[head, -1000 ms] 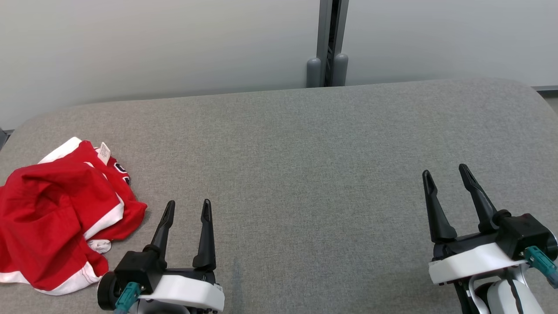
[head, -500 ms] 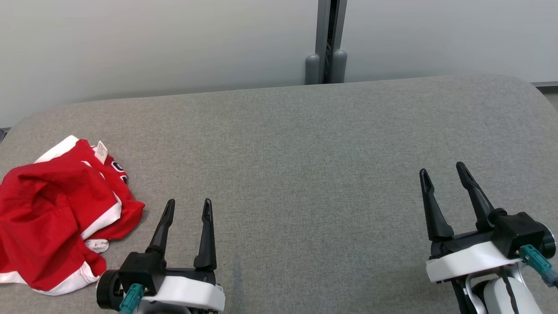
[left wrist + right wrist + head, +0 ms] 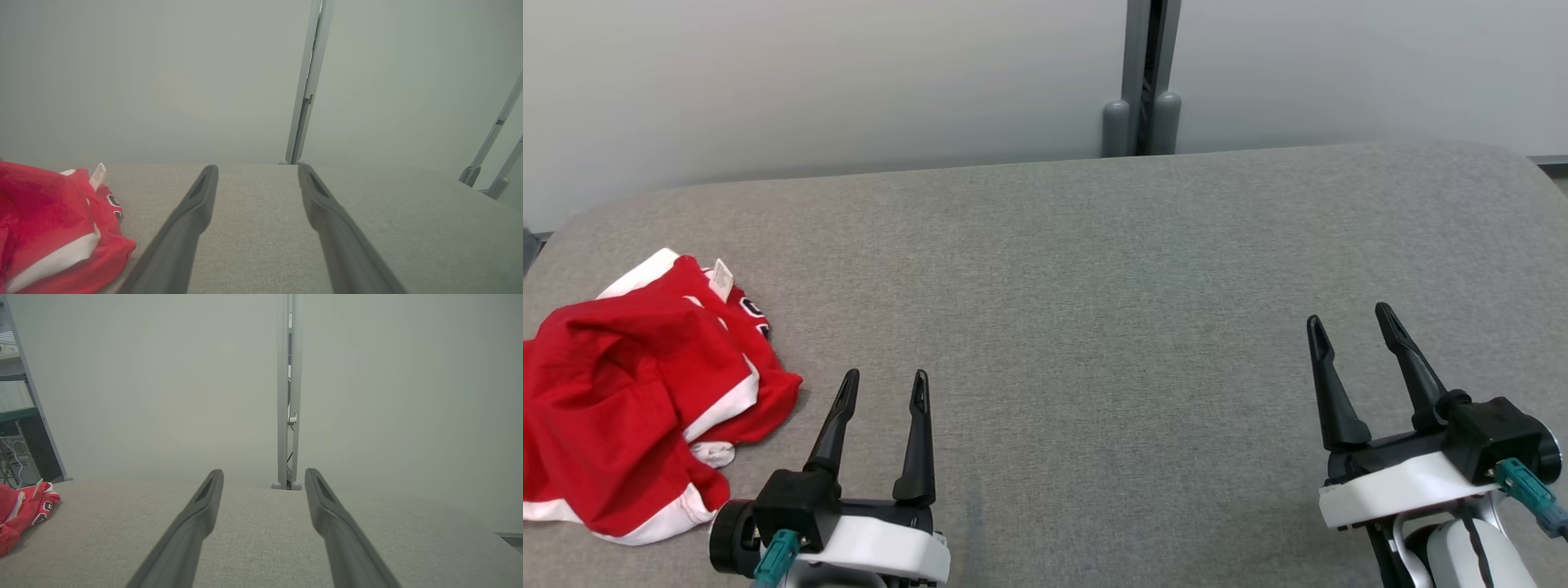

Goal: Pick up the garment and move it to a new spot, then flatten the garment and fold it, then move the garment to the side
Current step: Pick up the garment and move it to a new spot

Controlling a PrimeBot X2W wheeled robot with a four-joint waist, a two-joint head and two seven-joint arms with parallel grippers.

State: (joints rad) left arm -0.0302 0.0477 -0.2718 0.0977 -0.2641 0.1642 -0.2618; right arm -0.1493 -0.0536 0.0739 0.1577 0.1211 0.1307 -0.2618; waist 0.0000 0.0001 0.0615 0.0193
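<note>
A crumpled red garment [image 3: 629, 392] with white trim lies bunched at the far left end of the grey padded table [image 3: 1094, 269]. Its small white tag [image 3: 720, 280] sticks up on the heap's far side, and some cloth runs past the head view's left border. The robot's left gripper [image 3: 886, 376] is poised just to the garment's right, fingers spread wide and empty, aimed at the wall [image 3: 849, 82] beyond rather than at the cloth; the nearest red fold lies just beside its left finger. The right gripper [image 3: 1348, 315], likewise spread and holding nothing, sits well apart toward the table's other end. Bunched as it is, the heap offers no clear long axis. The pickup has not begun, and the left arm looks best placed to make it, with a swing to its left
</note>
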